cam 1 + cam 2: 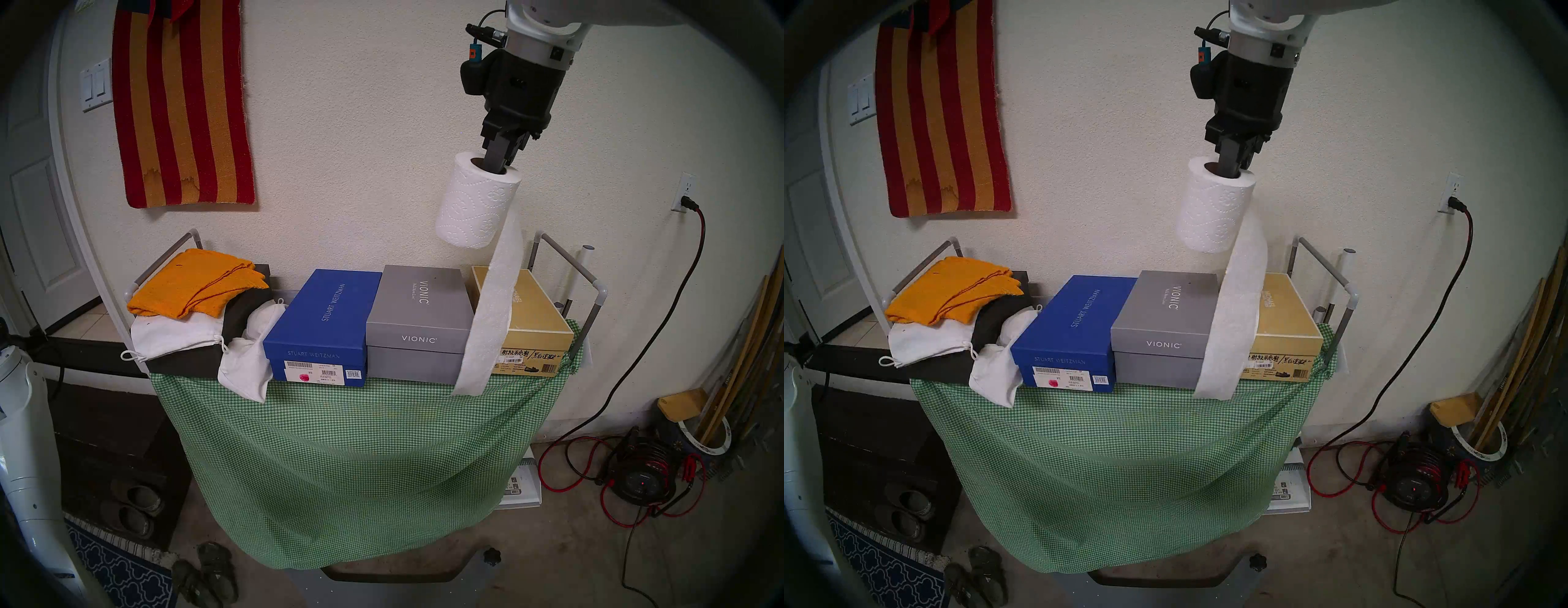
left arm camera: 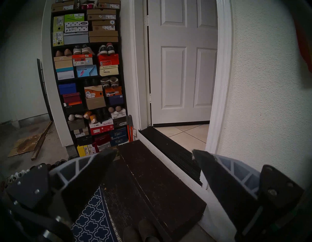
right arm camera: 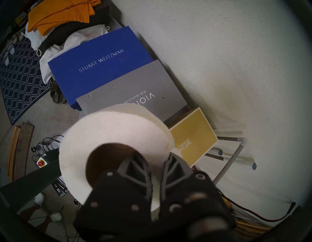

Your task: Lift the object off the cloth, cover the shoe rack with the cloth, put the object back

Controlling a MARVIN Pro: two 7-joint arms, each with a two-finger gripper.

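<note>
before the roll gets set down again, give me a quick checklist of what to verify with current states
1. Right tool pinching the white embossed paper roll by its wall, one finger inside the brown core: ok.
2. Green-and-white checked cloth draped over the front of the grey tube shoe rack: ok.
3. Loose trailing sheet clear of the boxes: not ok, it hangs across the tan shoebox and grey shoebox.
4. Free flat spot on the rack top: not ok, the shoeboxes, white bags and folded orange cloth fill it.
5. Left tool open and away from the rack: ok.
</note>
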